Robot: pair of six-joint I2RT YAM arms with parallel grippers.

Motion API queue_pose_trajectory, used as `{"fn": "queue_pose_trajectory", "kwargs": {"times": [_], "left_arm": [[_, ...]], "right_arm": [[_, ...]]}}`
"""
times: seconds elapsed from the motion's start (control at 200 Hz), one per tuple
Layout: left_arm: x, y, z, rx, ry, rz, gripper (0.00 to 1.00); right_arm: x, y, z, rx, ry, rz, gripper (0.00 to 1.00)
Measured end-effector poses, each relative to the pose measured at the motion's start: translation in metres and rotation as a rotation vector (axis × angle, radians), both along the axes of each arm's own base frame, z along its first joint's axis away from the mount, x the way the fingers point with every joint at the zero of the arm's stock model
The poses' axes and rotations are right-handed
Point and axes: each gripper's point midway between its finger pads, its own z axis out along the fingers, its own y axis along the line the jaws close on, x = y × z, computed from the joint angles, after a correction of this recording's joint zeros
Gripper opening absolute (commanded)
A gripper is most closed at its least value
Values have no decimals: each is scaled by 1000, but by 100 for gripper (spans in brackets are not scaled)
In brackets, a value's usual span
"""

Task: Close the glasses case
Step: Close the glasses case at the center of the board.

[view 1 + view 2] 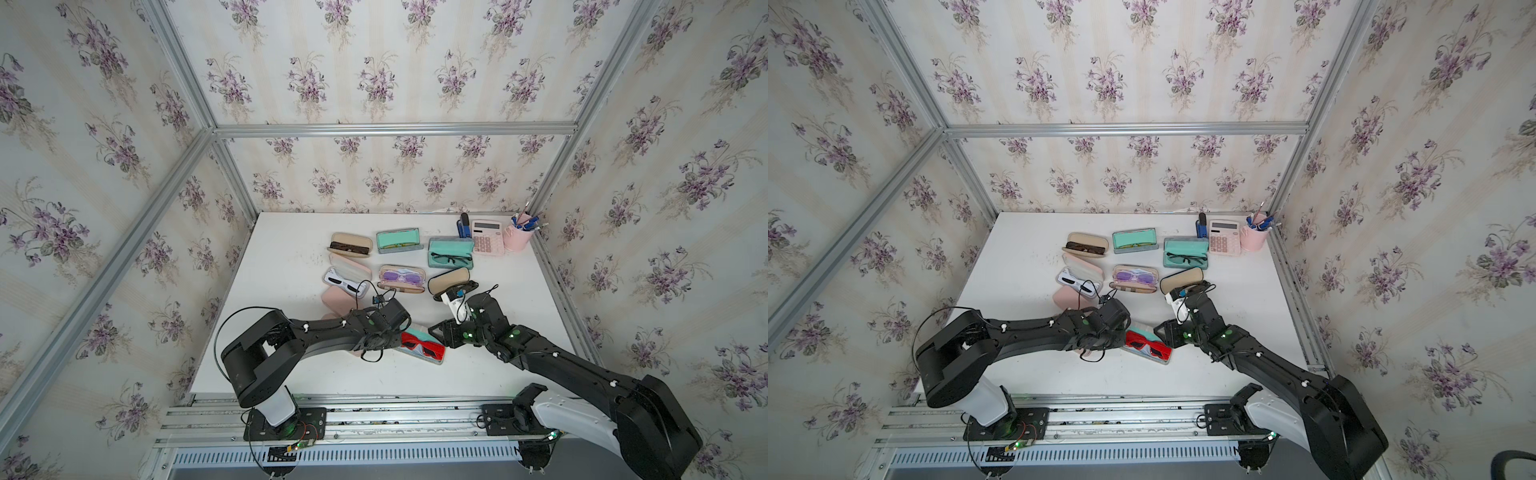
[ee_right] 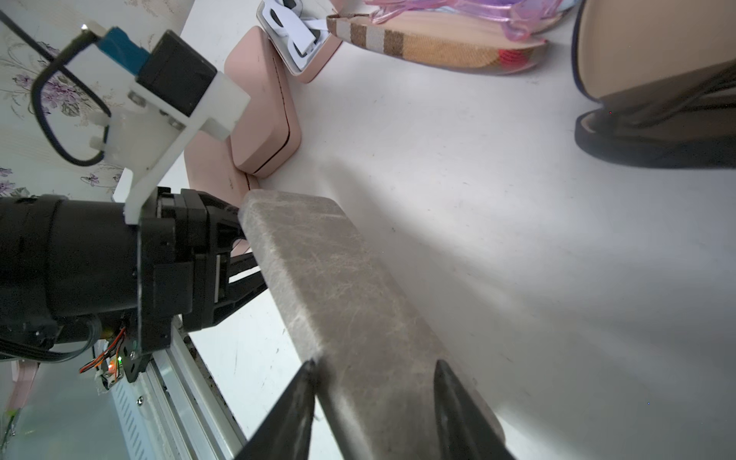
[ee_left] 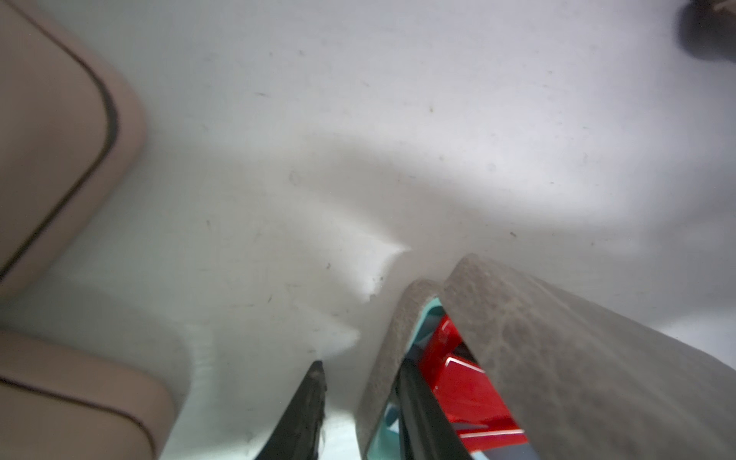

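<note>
Grey glasses case (image 1: 419,347) with red sunglasses (image 1: 422,345) inside: near-centre of worktop (image 1: 291,257), between both arms.

Left gripper (image 3: 358,398) pinches one case wall, one finger inside, likely to steady it.

Right gripper (image 2: 374,398) straddles lid (image 2: 338,286), fingers spread on its sides, probably to fold it down.

Long axis runs far-left to near-right; case not yet closed.

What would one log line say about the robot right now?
step: closing | object: grey felt glasses case with red sunglasses, half open | left gripper: gripping base wall | right gripper: on lid
</note>
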Motion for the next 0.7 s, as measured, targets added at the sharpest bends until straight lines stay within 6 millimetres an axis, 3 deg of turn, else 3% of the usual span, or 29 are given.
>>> {"fn": "queue_pose_trajectory", "kwargs": {"times": [0.704], "left_arm": [[3, 0, -1, -7, -21, 0, 33]], "right_arm": [[-11, 15, 1, 67, -63, 23, 26]]}}
